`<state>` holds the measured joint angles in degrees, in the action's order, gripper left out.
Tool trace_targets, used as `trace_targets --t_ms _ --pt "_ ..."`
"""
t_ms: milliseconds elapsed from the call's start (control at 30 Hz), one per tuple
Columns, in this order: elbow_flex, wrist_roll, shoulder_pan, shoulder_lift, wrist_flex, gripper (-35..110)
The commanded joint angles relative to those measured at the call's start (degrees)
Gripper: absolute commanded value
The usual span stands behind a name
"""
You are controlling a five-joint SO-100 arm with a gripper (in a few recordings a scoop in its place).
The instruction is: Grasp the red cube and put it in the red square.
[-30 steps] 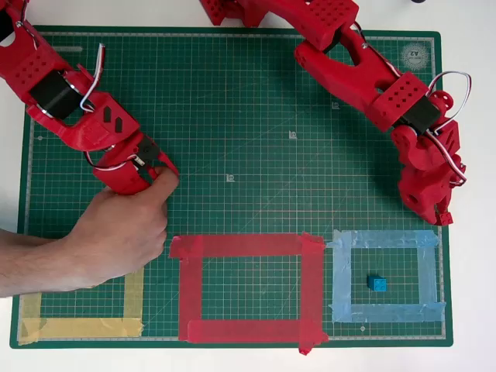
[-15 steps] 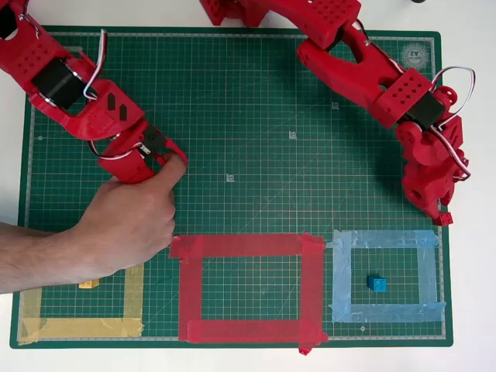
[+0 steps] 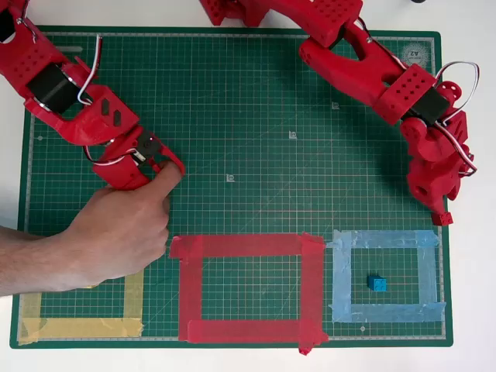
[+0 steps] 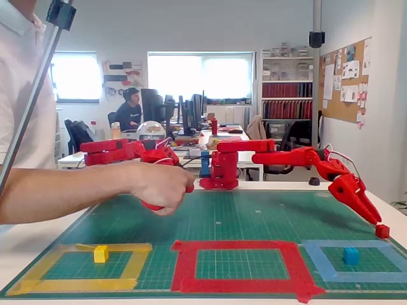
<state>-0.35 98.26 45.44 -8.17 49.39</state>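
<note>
Now, progress: I judge the grasp is underway, the placing is left.
Red cube [image 4: 382, 231]: not yet gripped, just by the jaws' tip, gripper [image 3: 442, 217] near worktop's 3 o'clock.
Red square [image 3: 248, 246]: empty, 6 o'clock.

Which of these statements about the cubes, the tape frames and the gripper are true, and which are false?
1. The blue cube lies inside the light-blue tape frame. True.
2. The red cube lies inside the red square. False: it lies outside it, near the mat's right edge.
3. The yellow cube lies inside the yellow tape frame. True.
4. The gripper is above the yellow tape frame. False: it is at the mat's right side, close to the red cube.
</note>
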Motion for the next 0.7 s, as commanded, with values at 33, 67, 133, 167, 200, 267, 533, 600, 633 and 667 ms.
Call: trace_targets --t_ms 33,67,133,167,200,267,533,600,633,667 --pt "-4.1 1.3 -0.5 -1.2 -3.5 15" --pt "-4.6 1.4 -0.7 -0.9 -4.1 15" --pt "-4.7 1.5 -1.1 -0.4 -5.9 15" --pt "-4.7 1.5 -1.3 -0.3 -6.2 15" --pt "-4.8 1.5 -1.4 -0.3 -6.2 15" --pt "-5.2 1.6 -1.8 -0.3 -6.2 15" --pt "-5.9 2.0 -2.8 -0.8 -6.2 15" --pt "-6.3 2.1 -3.1 -0.8 -6.2 15" --pt "-6.5 2.1 -3.2 -0.9 -6.2 15" --pt "-6.7 2.1 -3.2 -0.9 -6.2 15"
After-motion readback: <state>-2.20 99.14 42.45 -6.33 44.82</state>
